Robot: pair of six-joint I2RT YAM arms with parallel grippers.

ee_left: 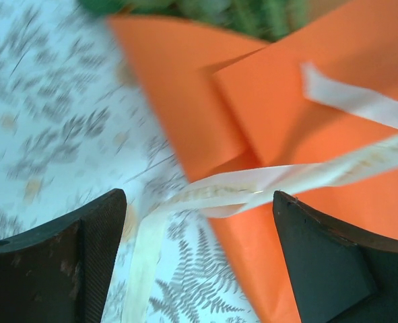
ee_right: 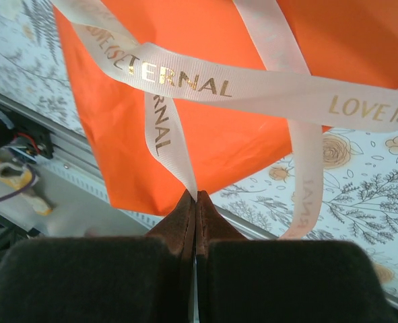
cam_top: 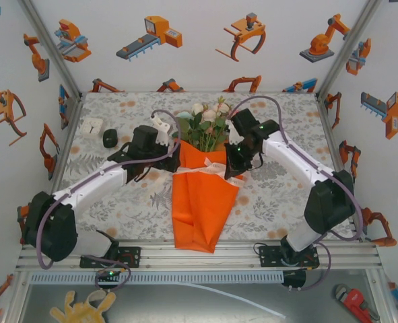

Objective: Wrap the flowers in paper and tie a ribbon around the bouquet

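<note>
Pretty clearly a robotics lab cell I'm driving here, not anyone's home. The whole thing is a box of aluminium posts (cam_top: 50, 47) with white wall panels (cam_top: 199, 67) covered in orange cartoon robot-arm stickers (cam_top: 151, 37). My two arms are bolted by their bases (cam_top: 111, 258) to an aluminium rail (cam_top: 205, 259) along the near edge. There's a slotted cable duct (cam_top: 185, 276) right below it, and purple-grey cables (cam_top: 262, 97) loop off the arms. The one homey touch is the grey floral tablecloth (cam_top: 279, 202) on the work surface.
</note>
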